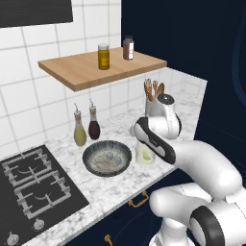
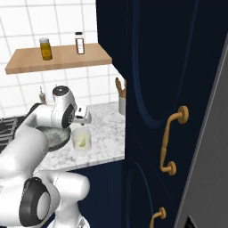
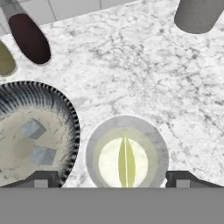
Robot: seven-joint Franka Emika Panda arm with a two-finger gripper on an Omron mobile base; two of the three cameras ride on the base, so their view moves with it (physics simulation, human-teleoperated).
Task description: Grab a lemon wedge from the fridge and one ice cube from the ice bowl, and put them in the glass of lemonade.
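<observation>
The glass of lemonade (image 3: 93, 146) stands on the marble counter right under my hand, also seen from the base cameras (image 1: 144, 155) (image 2: 81, 139). A yellow-green lemon wedge (image 3: 126, 162) floats upright in its liquid. My gripper (image 3: 111, 179) hangs just above the glass, open, its fingertips (image 3: 43, 178) wide apart on either side of the rim, holding nothing; from the right its hand (image 2: 82, 116) sits over the glass. The ice bowl (image 3: 72, 124) (image 1: 87, 162) sits just left of the glass with two ice cubes (image 3: 33, 128) (image 3: 43, 155) inside. The grey fridge (image 2: 209, 156) edges the right.
Two thin-necked bottles (image 1: 79, 133) (image 1: 94, 128) stand behind the bowl by the tiled wall. A utensil holder (image 1: 150, 104) is at the back right. A wooden shelf (image 1: 96, 69) with two jars hangs above. The stove (image 1: 33, 182) lies left; a tall navy cabinet (image 2: 169, 89) rises right.
</observation>
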